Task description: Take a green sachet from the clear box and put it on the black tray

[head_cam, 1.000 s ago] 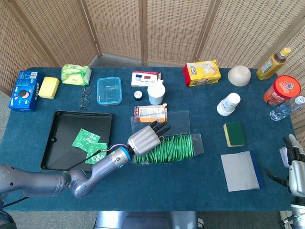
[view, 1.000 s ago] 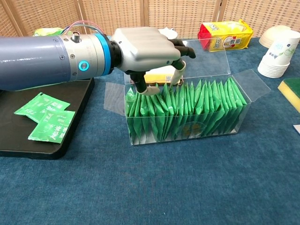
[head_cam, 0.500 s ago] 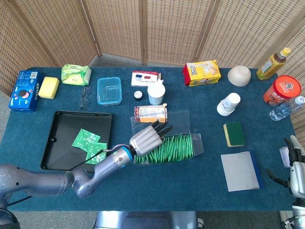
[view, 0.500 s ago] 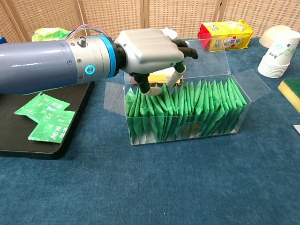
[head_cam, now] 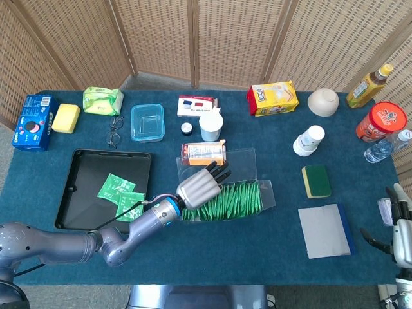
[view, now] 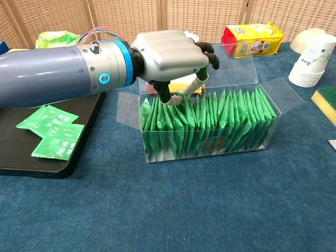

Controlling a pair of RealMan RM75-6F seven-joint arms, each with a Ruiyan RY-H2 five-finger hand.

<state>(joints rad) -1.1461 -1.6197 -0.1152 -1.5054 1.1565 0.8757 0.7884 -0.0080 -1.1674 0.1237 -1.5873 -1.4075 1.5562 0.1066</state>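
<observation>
A clear box [head_cam: 252,166] with its lid open stands mid-table, packed with a row of upright green sachets [view: 226,115]. My left hand [view: 168,50] hovers over the box's left end, palm down. Its thumb and a finger pinch the top of one green sachet [view: 180,96], which still stands in the row. The black tray [head_cam: 77,174] lies left of the box with two green sachets [head_cam: 119,192] on it. My right hand [head_cam: 398,222] sits at the table's right edge, fingers apart and holding nothing.
An orange packet [head_cam: 204,153] lies just behind the box, with a white cup [head_cam: 210,126] and a blue container [head_cam: 147,121] further back. A green sponge [head_cam: 316,181], a grey pad [head_cam: 324,230] and stacked cups [head_cam: 308,140] are to the right.
The left hand's thumb and finger have drawn together around one sachet's top at the box's left end. The right hand has stayed put.
</observation>
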